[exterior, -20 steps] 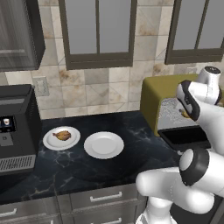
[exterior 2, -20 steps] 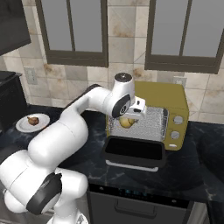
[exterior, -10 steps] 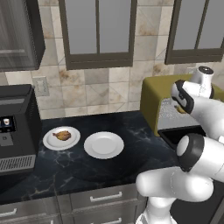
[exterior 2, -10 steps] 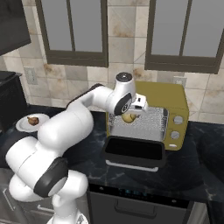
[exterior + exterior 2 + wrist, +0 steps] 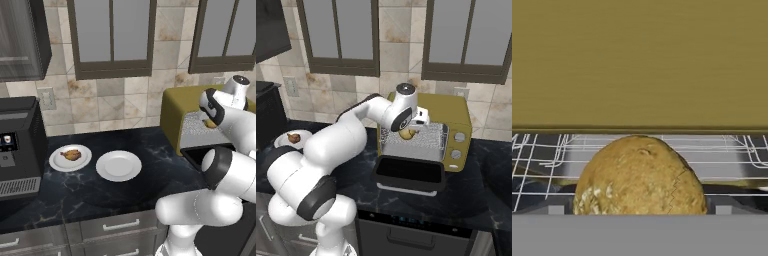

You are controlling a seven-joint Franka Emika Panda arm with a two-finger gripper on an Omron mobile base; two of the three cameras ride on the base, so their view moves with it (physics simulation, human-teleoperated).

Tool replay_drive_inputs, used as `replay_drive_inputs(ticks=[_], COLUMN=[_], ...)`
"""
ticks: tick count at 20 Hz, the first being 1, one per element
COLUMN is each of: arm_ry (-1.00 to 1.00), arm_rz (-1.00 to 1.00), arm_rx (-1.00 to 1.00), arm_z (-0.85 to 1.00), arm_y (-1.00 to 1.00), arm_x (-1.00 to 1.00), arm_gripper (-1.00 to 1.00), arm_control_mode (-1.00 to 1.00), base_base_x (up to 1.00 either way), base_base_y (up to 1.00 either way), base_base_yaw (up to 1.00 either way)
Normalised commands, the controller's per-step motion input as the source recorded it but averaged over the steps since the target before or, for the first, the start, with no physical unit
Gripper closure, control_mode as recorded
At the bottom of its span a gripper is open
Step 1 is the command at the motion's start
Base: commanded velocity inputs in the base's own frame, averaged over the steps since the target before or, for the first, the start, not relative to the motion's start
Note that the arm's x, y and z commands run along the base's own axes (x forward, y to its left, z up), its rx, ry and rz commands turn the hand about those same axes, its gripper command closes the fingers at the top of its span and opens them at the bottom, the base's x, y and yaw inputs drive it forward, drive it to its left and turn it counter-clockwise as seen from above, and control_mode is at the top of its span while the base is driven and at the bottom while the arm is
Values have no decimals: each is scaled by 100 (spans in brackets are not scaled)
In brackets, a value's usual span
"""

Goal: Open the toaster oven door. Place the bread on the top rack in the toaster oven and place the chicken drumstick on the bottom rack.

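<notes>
Right base view: claw (image 5: 409,131) at the toaster oven (image 5: 453,122) mouth.
The claw gripped the bread (image 5: 640,176), holding it up at the oven mouth. The toaster oven door (image 5: 410,173) hung open. The chicken drumstick (image 5: 71,154) lay on its plate (image 5: 57,163) on the counter (image 5: 100,192).

A black coffee machine (image 5: 17,145) stands at the left edge of the left base view on a dark marbled counter (image 5: 115,192); just right of it lie 2 white plates (image 5: 70,158) (image 5: 118,165), side by side; beige tiled wall (image 5: 115,102) behind; dark-framed glass cabinets (image 5: 111,37) above; grey drawers (image 5: 115,227) below the counter edge.
</notes>
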Motion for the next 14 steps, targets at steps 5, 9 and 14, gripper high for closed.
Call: replay_drive_inputs(ticks=[5,9,14], arm_ry=[-14,-10,-10], arm_rz=[4,4,9], arm_rx=[0,0,0], arm_z=[0,1,-1], arm_y=[-5,-8,0], arm_x=[0,0,6], arm_gripper=[-100,-100,-100], arm_control_mode=[-100,-100,-100], base_base_x=[0,0,0], base_base_y=[0,0,0], base_base_yaw=[0,0,0])
